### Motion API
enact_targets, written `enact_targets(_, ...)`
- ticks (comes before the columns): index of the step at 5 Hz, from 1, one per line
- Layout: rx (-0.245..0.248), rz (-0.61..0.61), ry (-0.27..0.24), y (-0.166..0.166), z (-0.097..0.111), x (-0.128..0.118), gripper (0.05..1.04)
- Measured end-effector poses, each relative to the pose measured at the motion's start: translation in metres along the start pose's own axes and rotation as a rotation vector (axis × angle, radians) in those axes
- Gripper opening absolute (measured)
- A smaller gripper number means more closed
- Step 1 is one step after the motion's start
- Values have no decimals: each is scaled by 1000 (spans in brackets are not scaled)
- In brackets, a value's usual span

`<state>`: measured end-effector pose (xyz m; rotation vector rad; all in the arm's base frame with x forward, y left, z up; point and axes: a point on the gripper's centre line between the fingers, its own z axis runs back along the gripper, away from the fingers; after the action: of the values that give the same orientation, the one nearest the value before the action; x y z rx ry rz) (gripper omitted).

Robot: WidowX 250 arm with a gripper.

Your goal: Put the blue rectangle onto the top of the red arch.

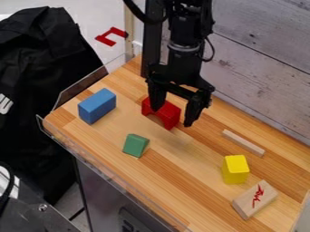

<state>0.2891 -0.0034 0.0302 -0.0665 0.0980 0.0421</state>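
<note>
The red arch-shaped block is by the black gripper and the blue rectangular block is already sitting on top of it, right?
Not on top: the camera view shows the blue rectangular block lying on the wooden table, apart from the red arch-shaped block. The arch is indeed by the black gripper.

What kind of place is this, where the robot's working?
Probably a robotics lab or workshop: a black robot arm's gripper hangs over a wooden work surface with a clear raised edge, among toy blocks like the blue one.
</note>
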Motion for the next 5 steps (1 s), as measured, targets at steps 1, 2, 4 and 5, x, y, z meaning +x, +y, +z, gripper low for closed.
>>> enact_targets(1, -1, 3, 34, 0, -9, -4, 999)
enact_targets(2, -29, 43, 111, 27, -23, -10, 999)
enact_targets(4, -50, 115, 102, 84, -10, -2, 999)
enact_targets(5, -17, 100, 111, 92, -6, -3, 999)
